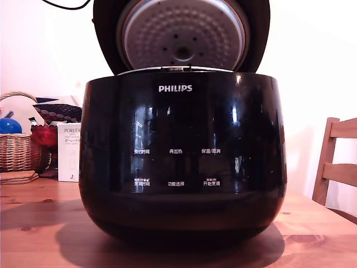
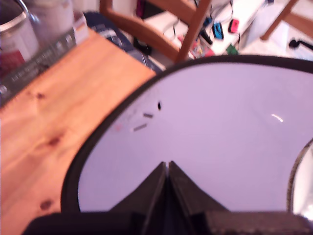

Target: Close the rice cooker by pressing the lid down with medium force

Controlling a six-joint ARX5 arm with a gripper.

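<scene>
In the exterior view, taking the rice cooker (image 1: 182,162) as the landmark and reading from that view's left: a wicker basket (image 1: 17,149) and a white box (image 1: 69,152) sit behind it on the left, the cooker itself fills the middle of the wooden table (image 1: 39,223), and a wooden chair (image 1: 336,162) stands off to its right. The lid (image 1: 181,34) stands open, hinged up behind the cooker's rim, its dimpled silver inner plate facing the camera.

In the wrist view the gripper (image 2: 167,169) has its two dark fingers pressed tip to tip, closed on nothing, and poised over the lid's glossy outer face (whether it touches that face I cannot tell, as the picture is soft).

The risks, as I judge them: the closed tips form a narrow point on a slick, curved surface, so a push that is off-square could skid sideways toward the lid's edge and off it. Pressing too near the hinge would give little leverage and leave the latch uncaught. Too hard a push might let the lid slam, or shove the whole cooker along the table.
</scene>
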